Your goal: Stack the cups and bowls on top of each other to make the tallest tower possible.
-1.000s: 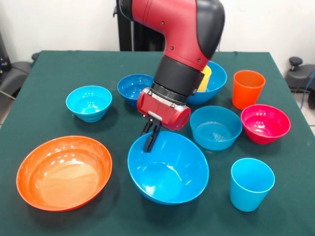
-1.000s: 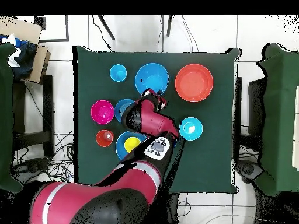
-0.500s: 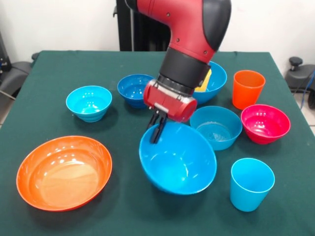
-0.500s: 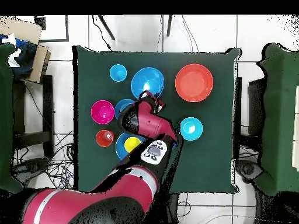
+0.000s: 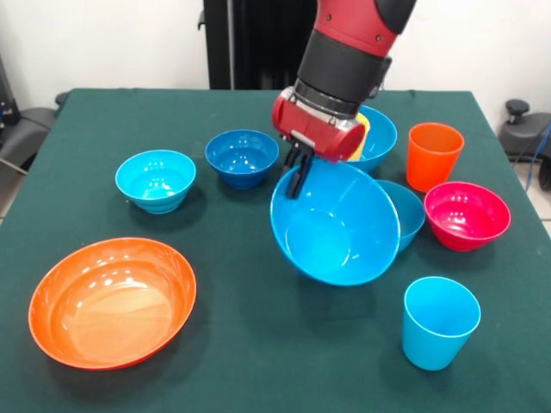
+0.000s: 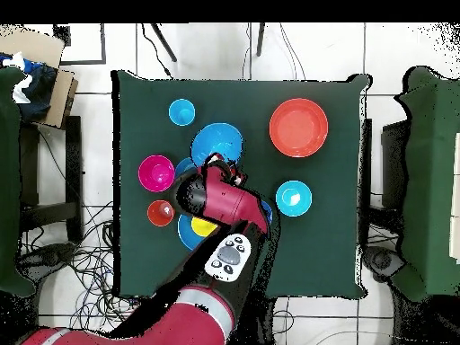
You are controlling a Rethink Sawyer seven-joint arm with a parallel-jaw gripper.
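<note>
While nearest the camera stand a light blue cup [image 5: 440, 321] and a wide orange bowl [image 5: 112, 301] on the green table [image 5: 232, 361], just behind hangs a large blue bowl [image 5: 336, 222], lifted clear and tilted toward the viewer. Clamped by its far rim in the closed gripper [image 5: 298, 172], partly hiding a medium light blue bowl [image 5: 410, 211]. Farther back sit a magenta-red bowl [image 5: 466, 215], cyan bowl [image 5: 156, 179], dark blue bowl [image 5: 242, 157], orange cup [image 5: 433, 155], and another large blue bowl [image 5: 380, 135] holding a yellow cup [image 5: 361, 138].
</note>
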